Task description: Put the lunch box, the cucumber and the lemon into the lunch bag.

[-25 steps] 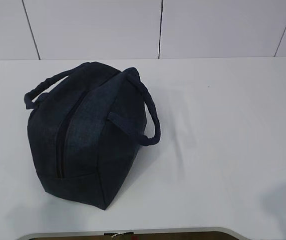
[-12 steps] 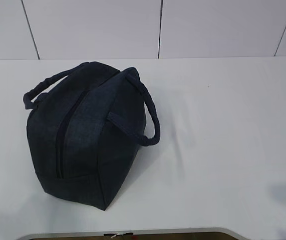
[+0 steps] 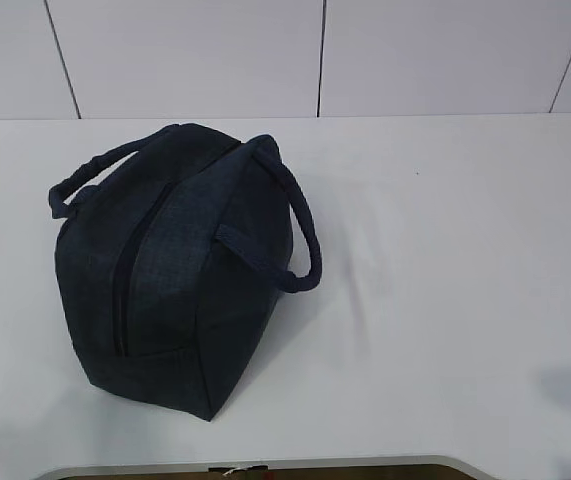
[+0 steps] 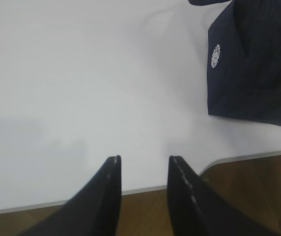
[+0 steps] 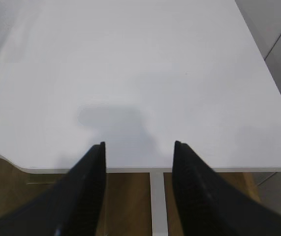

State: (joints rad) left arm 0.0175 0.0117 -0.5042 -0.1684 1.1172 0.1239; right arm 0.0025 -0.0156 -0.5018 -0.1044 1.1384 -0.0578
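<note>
on the white table (image 3: 445, 300), left of centre in the exterior view, sits the lunch bag (image 3: 170, 290): dark navy, boxy, standing on its base with the zipper line running along the top toward the camera, zipper looks closed. one loop handle (image 3: 300, 235) droops over its right side, the other (image 3: 85, 180) lies off the back left. left wrist view catches a corner of the bag at upper right, with a small white round logo (image 4: 216, 55) on the fabric. left gripper (image 4: 144, 162) hangs over the table's near edge, well apart from the bag, jaws parted with a narrow gap, nothing between them. right gripper (image 5: 139, 147) is over the near edge on bare table, jaws spread wider, also holding nothing. lunch box, cucumber and lemon not visible in any view.
</note>
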